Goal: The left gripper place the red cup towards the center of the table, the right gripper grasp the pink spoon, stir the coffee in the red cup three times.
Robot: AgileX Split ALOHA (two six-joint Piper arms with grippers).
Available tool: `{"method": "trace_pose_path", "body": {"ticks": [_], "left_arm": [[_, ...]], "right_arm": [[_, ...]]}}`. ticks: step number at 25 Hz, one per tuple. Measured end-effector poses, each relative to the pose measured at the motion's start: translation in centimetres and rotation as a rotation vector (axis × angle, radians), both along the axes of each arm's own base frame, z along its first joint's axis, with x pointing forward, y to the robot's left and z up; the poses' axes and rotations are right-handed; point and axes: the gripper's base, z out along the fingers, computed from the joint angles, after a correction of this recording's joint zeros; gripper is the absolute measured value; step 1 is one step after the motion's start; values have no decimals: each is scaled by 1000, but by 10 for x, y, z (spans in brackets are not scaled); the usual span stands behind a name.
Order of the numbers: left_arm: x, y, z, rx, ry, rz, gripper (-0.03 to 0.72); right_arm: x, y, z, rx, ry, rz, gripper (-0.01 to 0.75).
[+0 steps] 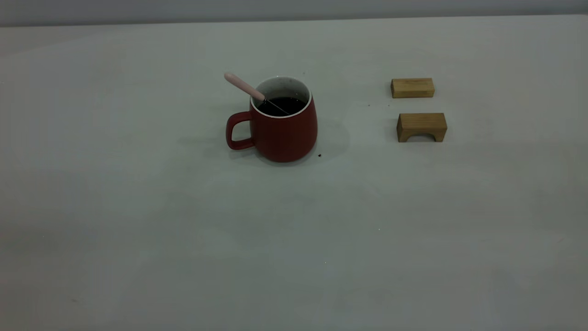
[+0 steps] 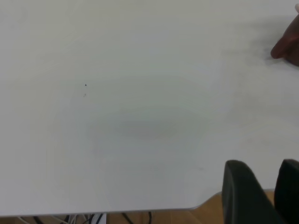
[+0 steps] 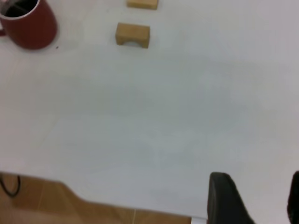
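The red cup (image 1: pixel 285 124) stands near the middle of the table (image 1: pixel 294 239), its handle turned toward the left side. Dark coffee (image 1: pixel 282 105) fills it. The pink spoon (image 1: pixel 243 86) leans in the cup, its bowl in the coffee and its handle sticking out over the rim to the upper left. Neither arm shows in the exterior view. My left gripper (image 2: pixel 264 163) hangs open by the table's near edge, holding nothing; a sliver of the cup (image 2: pixel 289 44) shows far off. My right gripper (image 3: pixel 258 173) is open wider and empty, well away from the cup (image 3: pixel 32 28).
Two tan wooden blocks lie right of the cup: a plain one (image 1: pixel 412 88) at the back and an arched one (image 1: pixel 421 126) in front of it. The arched block (image 3: pixel 133 35) also shows in the right wrist view. Wooden floor and cables lie beyond the table edge (image 2: pixel 140 212).
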Motion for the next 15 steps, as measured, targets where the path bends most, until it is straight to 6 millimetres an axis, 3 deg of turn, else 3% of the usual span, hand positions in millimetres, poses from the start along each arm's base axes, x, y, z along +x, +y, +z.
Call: {"method": "trace_pose_path", "body": {"ticks": [15], "left_arm": [[0,0,0,1,0,-1,245]], "right_arm": [[-12,1,-1,27,-97,-46,269]]}}
